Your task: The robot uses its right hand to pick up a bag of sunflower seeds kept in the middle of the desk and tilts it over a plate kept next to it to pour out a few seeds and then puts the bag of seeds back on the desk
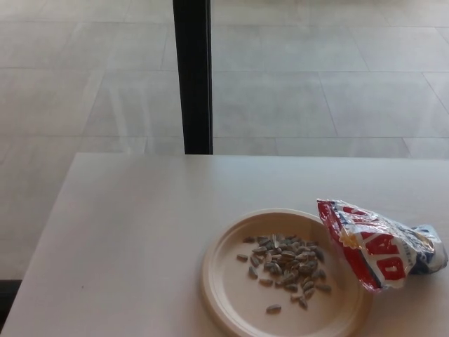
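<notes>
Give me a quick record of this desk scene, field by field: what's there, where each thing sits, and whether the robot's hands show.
surface: pale desk, tiled floor beyond it
plate: round cream plate, near the desk's front edge, right of centre
seeds: loose pile of sunflower seeds on the plate, mostly around its middle, one stray seed nearer the front
bag: red, white and blue seed bag, lying on its side at the plate's right, its end overlapping the plate rim
background: dark vertical post behind the desk
left hand: not in view
right hand: not in view
</notes>
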Controlling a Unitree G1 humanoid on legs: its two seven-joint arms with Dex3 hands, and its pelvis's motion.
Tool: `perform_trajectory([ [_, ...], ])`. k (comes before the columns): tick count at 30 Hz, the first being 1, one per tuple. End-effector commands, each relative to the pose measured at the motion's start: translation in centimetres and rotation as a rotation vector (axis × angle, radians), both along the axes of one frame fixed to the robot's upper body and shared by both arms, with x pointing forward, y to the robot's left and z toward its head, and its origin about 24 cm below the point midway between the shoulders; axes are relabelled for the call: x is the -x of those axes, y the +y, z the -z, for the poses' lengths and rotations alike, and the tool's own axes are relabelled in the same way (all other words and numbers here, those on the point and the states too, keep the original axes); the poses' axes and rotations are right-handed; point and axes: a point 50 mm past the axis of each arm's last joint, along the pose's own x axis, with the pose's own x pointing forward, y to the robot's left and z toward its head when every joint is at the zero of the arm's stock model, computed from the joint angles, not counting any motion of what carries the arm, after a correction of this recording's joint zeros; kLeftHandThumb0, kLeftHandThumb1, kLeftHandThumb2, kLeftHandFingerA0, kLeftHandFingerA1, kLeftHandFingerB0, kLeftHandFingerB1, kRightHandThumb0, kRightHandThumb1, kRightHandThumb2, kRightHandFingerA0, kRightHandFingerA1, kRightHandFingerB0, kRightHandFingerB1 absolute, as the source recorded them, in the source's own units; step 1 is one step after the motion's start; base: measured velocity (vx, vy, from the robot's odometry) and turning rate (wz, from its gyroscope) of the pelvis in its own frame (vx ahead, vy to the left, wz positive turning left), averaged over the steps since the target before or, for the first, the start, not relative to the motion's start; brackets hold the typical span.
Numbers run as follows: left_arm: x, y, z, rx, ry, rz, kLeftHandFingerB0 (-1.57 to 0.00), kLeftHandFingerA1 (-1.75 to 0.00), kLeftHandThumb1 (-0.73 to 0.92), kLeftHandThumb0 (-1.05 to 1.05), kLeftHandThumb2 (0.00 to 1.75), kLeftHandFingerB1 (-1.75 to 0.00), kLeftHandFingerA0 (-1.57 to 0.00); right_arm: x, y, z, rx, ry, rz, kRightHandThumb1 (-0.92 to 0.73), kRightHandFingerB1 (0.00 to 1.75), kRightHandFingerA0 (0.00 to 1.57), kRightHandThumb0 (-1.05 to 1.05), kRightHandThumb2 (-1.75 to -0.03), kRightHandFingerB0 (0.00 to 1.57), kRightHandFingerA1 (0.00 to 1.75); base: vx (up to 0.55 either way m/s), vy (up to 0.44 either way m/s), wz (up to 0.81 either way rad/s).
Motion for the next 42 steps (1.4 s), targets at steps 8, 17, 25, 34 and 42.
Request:
perform_trajectory([
  [8,-0.4,1.0,-0.9,0.06,-0.238,-0.249,0.0,-0.63,0.88,-0.62,0.76,-0.17,-0.06,-1.4,0.7,-2.4,-0.002,-0.16,0.0,-0.54,0.44,0.02,-0.62,-0.82,0.0,0.64,0.0,0.0,0.0],
  [17,-3.8,2.4,-3.2,-0.004,-0.601,-0.364,0.0,-0.65,0.74,-0.74,1.15,-0.32,-0.09,-3.3,-3.2,-5.0,0.102,-0.528,0.416,-0.61,0.25,0.0,-0.59,-0.81,0.01,0.43,0.0,0.0,0.0],
  [25,-1.9,2.6,-3.0,-0.047,-0.568,-0.475,0.0,-0.54,0.8,-0.77,1.16,-0.27,-0.02,-1.3,-2.9,-4.1,0.109,-0.464,0.487,-0.66,0.38,0.0,-0.58,-0.6,0.02,0.51,0.0,0.0,0.0],
  [34,-1.7,2.3,-2.7,-0.092,-0.597,-0.54,0.0,-0.35,0.89,-0.86,1.2,-0.18,0.0,-1.3,-2.5,-4.1,0.125,-0.466,0.501,-0.58,0.35,0.0,-0.64,-0.81,0.01,0.4,0.0,0.0,0.0],
  [42,-2.0,2.1,-2.8,-0.067,-0.576,-0.471,0.0,-0.43,0.85,-0.84,1.2,-0.2,-0.01,-1.0,-2.7,-2.9,0.133,-0.404,0.525,-0.57,0.33,0.0,-0.64,-0.77,0.01,0.28,0.0,0.0,0.0],
])
